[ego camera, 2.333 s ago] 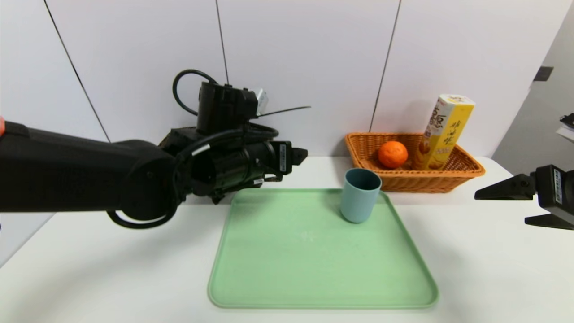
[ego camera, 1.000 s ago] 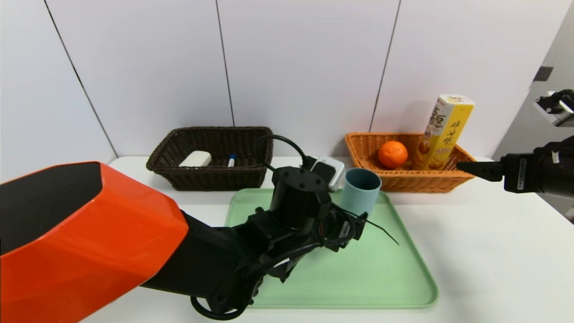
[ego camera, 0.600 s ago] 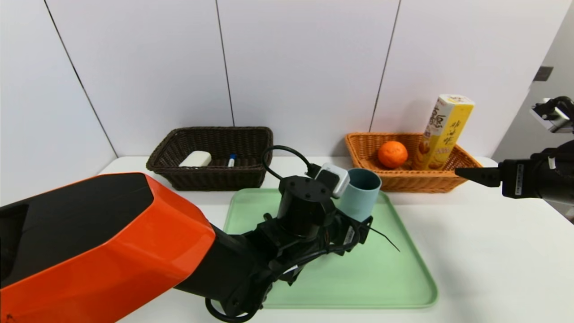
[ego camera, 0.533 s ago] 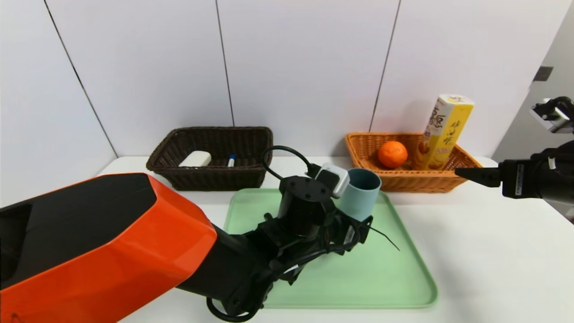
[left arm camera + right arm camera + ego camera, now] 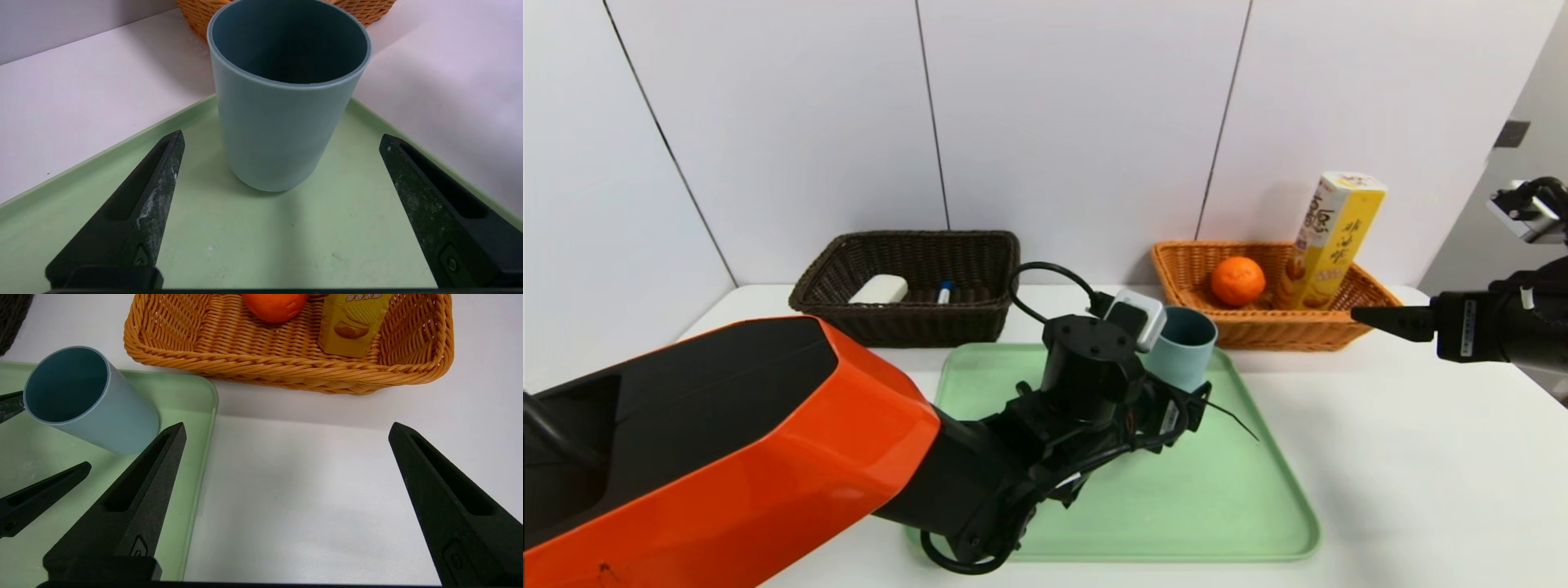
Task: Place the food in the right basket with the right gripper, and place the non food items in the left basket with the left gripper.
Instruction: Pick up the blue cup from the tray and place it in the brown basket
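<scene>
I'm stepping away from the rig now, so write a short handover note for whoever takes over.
Left pincer: open, level with the blue cup on the green tray, not touching it.
Right pincer: open, idle, over the bare table beside the orange basket.
Done: orange and yellow box in the orange basket; white block and pen in the dark basket.
Left: grasp the cup, move it to the dark basket.

My left arm (image 5: 768, 441) stretched forward across middle, wrist near level. Left claw (image 5: 282, 141) wide open, two fingers (image 5: 139, 208) spread apart, holding nothing. My right arm (image 5: 1503, 327) raised at far right, right claw (image 5: 286, 428) wide open too, tilted slightly down, empty.
</scene>
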`<state>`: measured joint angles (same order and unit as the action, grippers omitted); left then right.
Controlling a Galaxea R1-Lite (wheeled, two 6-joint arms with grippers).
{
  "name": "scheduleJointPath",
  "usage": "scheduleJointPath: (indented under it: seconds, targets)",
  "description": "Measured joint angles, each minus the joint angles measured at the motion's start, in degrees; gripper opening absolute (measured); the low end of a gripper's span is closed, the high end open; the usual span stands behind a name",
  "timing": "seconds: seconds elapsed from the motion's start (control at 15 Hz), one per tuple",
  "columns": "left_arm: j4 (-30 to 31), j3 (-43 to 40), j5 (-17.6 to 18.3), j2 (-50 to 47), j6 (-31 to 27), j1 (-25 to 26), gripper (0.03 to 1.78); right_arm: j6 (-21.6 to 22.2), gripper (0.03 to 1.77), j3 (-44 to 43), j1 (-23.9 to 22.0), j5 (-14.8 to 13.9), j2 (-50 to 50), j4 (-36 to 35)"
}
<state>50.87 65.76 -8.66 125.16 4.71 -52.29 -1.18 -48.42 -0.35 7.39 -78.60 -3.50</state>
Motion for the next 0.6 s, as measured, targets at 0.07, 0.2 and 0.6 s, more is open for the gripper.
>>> scheduleJointPath:
  seconds: [0.07,0.2,0.6]
  targets:
    - [0.0,0.4,0.3,0.2,0.1,0.0,1.69,0.0,1.71,0.0,0.0,0.0,0.0,0.0]
    - [-0.1,1.1,0.8,0.7,0.5,0.0,1.69,0.0,1.71,0.1,0.0,0.0,0.0,0.0]
    - [-0.5,5.2,0.9,3.1,1.2,0.0,1.69,0.0,1.71,1.1,0.0,0.0,0.0,0.0]
